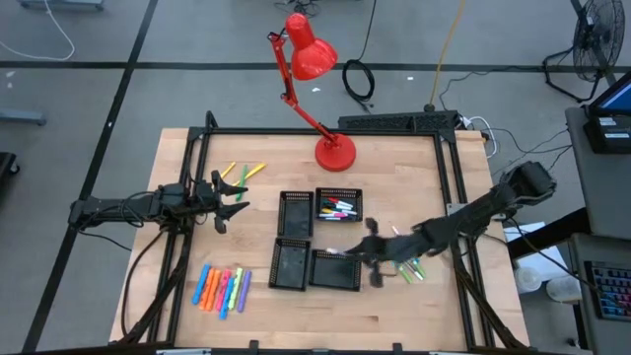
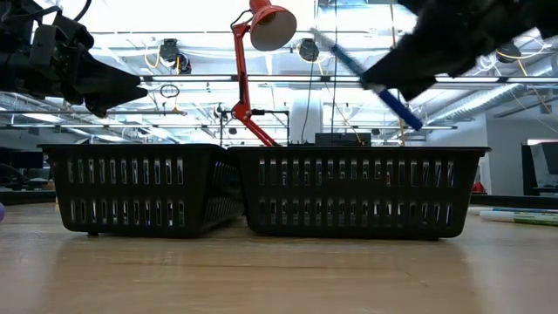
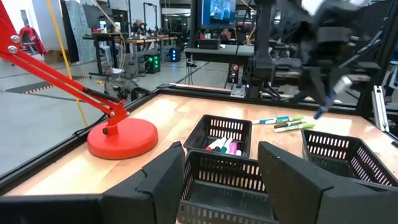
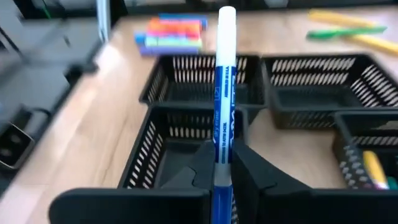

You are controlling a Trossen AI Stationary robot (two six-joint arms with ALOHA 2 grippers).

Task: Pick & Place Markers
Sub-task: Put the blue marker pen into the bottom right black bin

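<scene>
Four black mesh trays stand mid-table: far left (image 1: 296,212), far right (image 1: 338,205), near left (image 1: 290,264), near right (image 1: 335,269). Several markers (image 1: 338,210) lie in the far right tray. My right gripper (image 1: 368,252) hangs above the near right tray's right side, shut on a blue-and-white marker (image 4: 224,93). In the low view that marker (image 2: 370,78) slants high above the trays. My left gripper (image 1: 233,203) waits open at the table's left, its fingers (image 3: 163,180) holding nothing. My right gripper pinches the marker's barrel (image 4: 224,146) between its two fingers, toward the blue end. The fingers come from the table's right, slanting a little downward. The marker is lifted clear above the trays and tilted, its white end (image 2: 321,40) higher than its blue end (image 2: 408,115).
A row of neon highlighters (image 1: 222,289) lies near the front left. Yellow and green markers (image 1: 244,173) lie at the far left. A few green and white markers (image 1: 410,268) lie right of the near right tray. A red desk lamp (image 1: 333,151) stands at the far edge.
</scene>
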